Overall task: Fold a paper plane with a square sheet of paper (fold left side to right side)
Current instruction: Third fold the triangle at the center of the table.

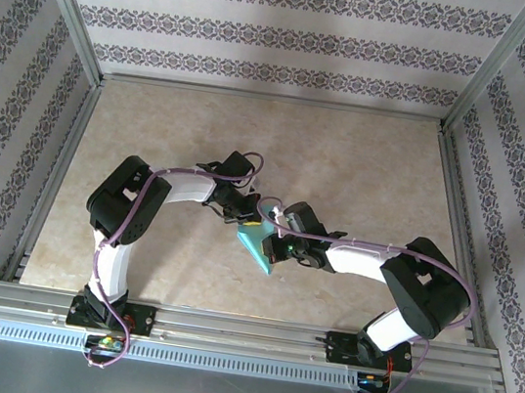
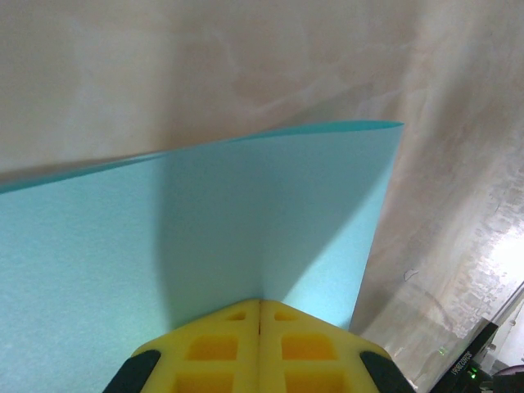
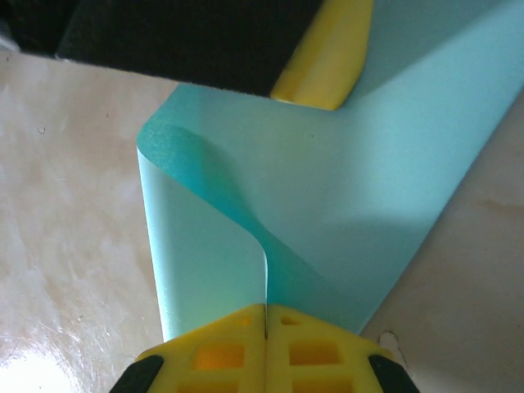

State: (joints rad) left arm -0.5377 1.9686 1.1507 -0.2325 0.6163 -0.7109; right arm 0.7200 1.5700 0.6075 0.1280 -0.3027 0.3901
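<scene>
The square sheet of paper (image 1: 261,256) is plain cyan and lies between both grippers on the middle of the table. My left gripper (image 1: 251,222) is shut on top of the sheet; in its wrist view the yellow fingertips (image 2: 237,327) rest on the sheet (image 2: 246,221), which spreads away from them. My right gripper (image 1: 273,246) is shut on one edge. In the right wrist view the sheet (image 3: 368,180) bends over in a loose curl from the right gripper (image 3: 266,309) up to the left gripper's yellow finger (image 3: 327,57).
The beige marbled table (image 1: 347,160) stretches behind and to both sides of the arms. An aluminium rail (image 1: 242,332) runs along the near edge. Patterned walls (image 1: 268,29) and metal posts (image 1: 69,5) close in the back and sides.
</scene>
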